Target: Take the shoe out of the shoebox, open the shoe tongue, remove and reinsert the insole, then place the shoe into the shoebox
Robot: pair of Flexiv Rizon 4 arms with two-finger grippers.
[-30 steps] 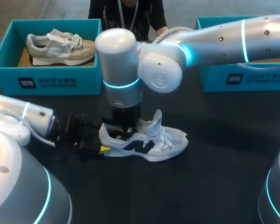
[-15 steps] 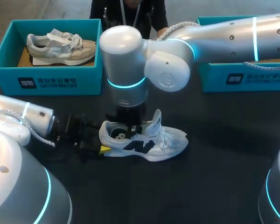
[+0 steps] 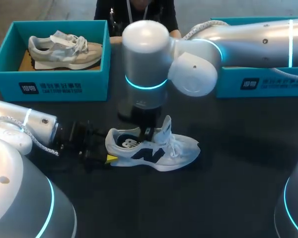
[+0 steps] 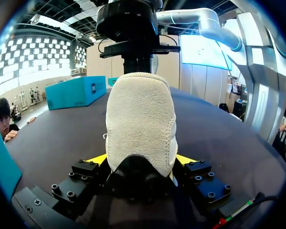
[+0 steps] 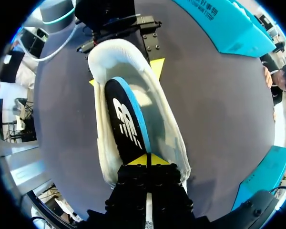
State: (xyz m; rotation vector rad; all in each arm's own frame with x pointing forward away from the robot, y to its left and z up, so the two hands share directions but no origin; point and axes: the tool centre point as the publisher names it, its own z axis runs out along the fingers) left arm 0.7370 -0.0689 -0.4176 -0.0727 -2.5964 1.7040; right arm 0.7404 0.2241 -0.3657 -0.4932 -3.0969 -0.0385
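Two silver robot arms work over a dark desk (image 3: 228, 193): the right arm (image 3: 248, 42) reaches in across the middle, and the left arm (image 3: 25, 126) lies low at the near left. A teal cardboard shoebox (image 3: 49, 87) at the far left holds a beige suede trainer (image 3: 64, 48). A second teal shoebox (image 3: 268, 84) stands at the far right, largely behind the right arm, its contents hidden. Between them, on the desk and well apart from both boxes, a white mesh trainer with a dark side logo (image 3: 174, 151) rests on its sole with its tongue raised. The left jaws are clamped on its suede heel (image 4: 140, 119), one yellow tip on each side. The right jaws hang over the shoe's opening, pressed together on the middle of a thin black insole with a blue edge (image 5: 126, 121), whose heel end lies inside the shoe. The trainer looks light, soft in the upper and firm only at heel and sole, so the heel is the sound place to hold it. The insole looks floppy and apt to bend or catch under the tongue, so a pinch at its end should suit it.
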